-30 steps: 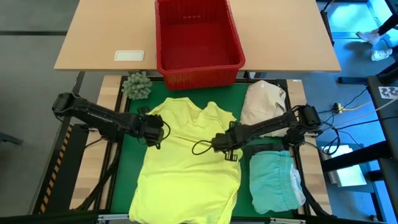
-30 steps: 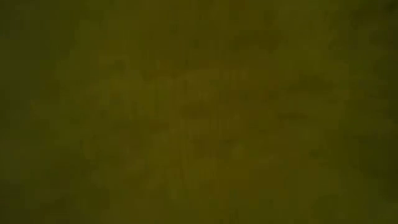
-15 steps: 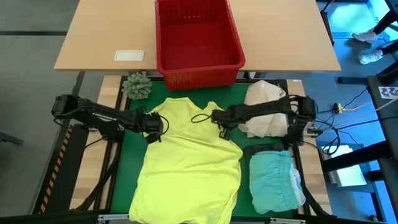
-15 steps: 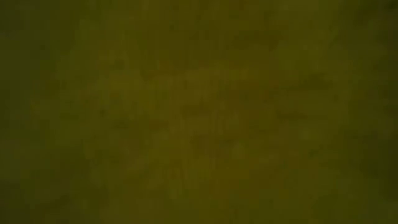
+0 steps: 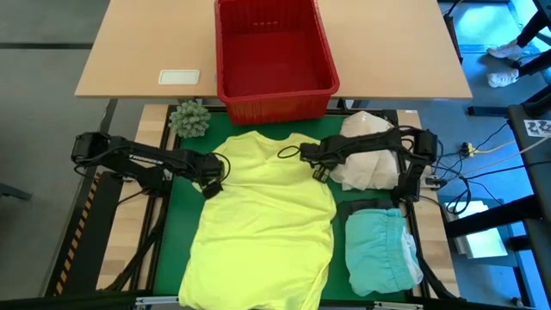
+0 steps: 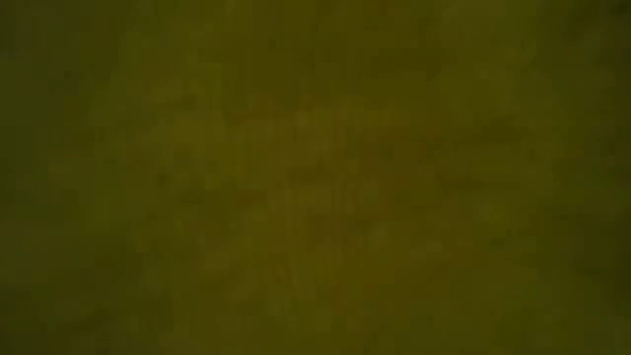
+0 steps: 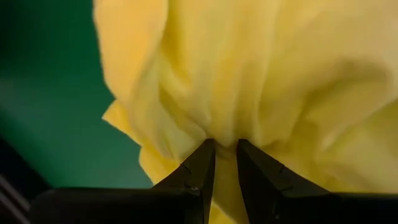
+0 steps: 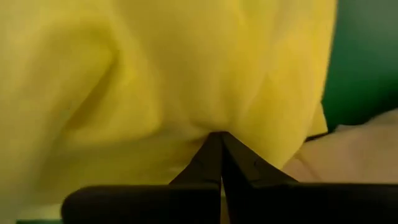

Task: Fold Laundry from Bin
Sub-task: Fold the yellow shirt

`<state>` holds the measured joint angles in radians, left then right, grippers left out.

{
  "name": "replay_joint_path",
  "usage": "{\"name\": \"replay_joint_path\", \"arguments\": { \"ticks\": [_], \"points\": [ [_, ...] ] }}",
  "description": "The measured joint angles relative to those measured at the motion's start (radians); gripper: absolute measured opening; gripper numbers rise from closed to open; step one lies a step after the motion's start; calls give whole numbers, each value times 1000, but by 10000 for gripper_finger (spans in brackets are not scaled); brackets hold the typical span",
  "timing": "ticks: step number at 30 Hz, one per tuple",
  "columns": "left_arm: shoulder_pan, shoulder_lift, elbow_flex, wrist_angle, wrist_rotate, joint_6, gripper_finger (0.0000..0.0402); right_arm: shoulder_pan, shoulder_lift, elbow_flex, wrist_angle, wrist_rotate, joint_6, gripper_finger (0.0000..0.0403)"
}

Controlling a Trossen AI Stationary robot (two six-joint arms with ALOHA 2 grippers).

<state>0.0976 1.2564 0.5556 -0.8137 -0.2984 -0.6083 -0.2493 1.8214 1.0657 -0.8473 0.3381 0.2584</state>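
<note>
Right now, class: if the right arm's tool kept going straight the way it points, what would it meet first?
The right tool, shut on the yellow shirt, points across the table toward the left tool. Beyond the shirt it grips, that comes first, though height is unclear.

Overhead camera straight down on table, both wrist cameras close on yellow shirt point(image 5: 263, 228), low view covered

Red bin point(image 5: 274, 53) blocks beyond — spiky ball point(image 5: 189, 118) left.

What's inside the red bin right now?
The red bin looks empty: only its bare red floor shows from above. The space close under its near wall is hidden from view.
</note>
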Motion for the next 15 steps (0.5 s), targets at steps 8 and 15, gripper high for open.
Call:
{"name": "replay_joint_path", "arguments": {
  "ticks": [8, 15],
  "points": [
    [1, 0, 23, -59, -77, -31, 64, -15, 0, 18, 19, 21, -31, 0],
    [-28, 0, 95, -96, -85, -49, 64, 0, 0, 101, 7, 22, -36, 0]
  ]
}}
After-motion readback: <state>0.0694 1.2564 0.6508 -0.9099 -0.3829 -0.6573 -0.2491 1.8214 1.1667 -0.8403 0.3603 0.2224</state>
